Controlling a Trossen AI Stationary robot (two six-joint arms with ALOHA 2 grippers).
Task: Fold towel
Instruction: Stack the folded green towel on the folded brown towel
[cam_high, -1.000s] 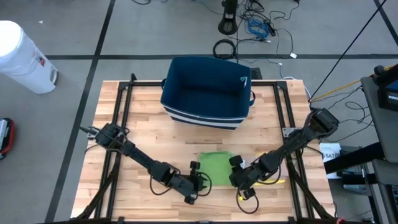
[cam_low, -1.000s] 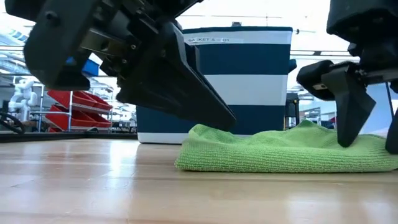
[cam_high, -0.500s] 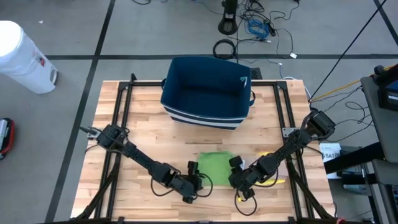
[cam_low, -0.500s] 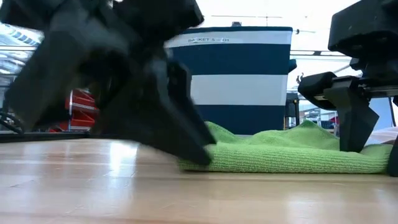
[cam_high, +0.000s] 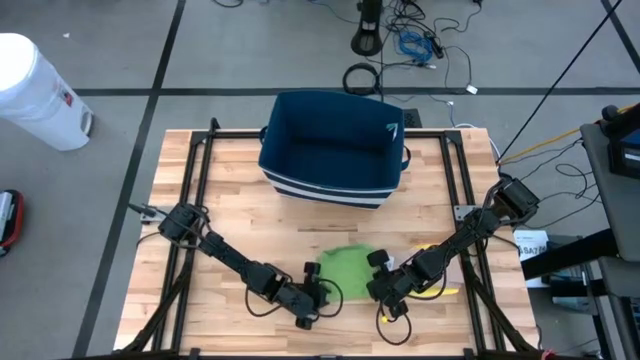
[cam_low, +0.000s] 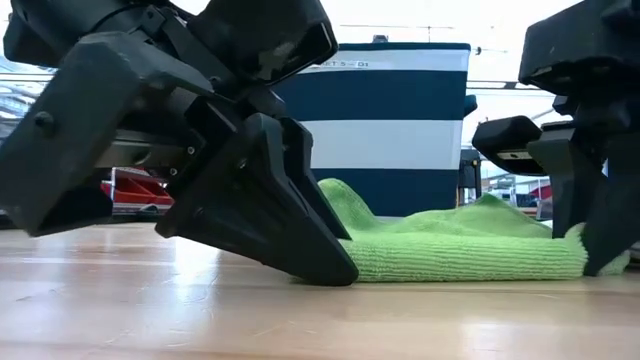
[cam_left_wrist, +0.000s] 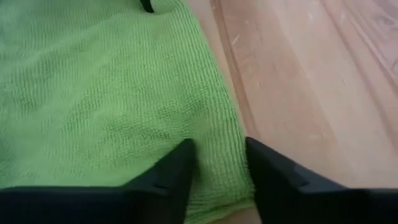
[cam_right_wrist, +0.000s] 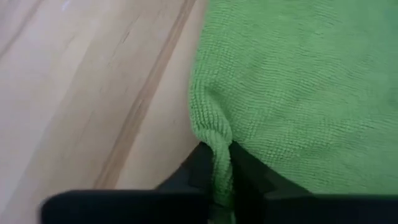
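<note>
A green towel (cam_high: 346, 267) lies in a low heap on the wooden table, near its front edge. My left gripper (cam_high: 318, 284) is down at the towel's near left corner and open, with the towel's edge (cam_left_wrist: 219, 163) between its two fingers. Across the towel, my right gripper (cam_high: 380, 282) is low at the near right corner, shut on the cloth. In the low view the towel (cam_low: 450, 245) stretches between the two grippers, humped at its left end. My left gripper has its fingertips (cam_left_wrist: 181, 163) down on the cloth at the towel's near left corner, slanting down from the table's left; the fingers are apart with cloth between them. My right gripper pinches a puckered bit of the towel's edge (cam_right_wrist: 219, 138) between its two fingers, near the right corner. It comes slanting down from the table's right. The towel lies on the table.
A dark blue basket with white stripes (cam_high: 332, 146) stands behind the towel at the table's far middle. A black frame (cam_high: 195, 190) runs along the table's sides. A white bin (cam_high: 35, 90) stands on the floor at the far left.
My left gripper has dropped from above the towel's left end to the table at its edge. My right gripper has sunk to the towel's right edge and shut on it. The towel's left end has bunched up into a hump.
</note>
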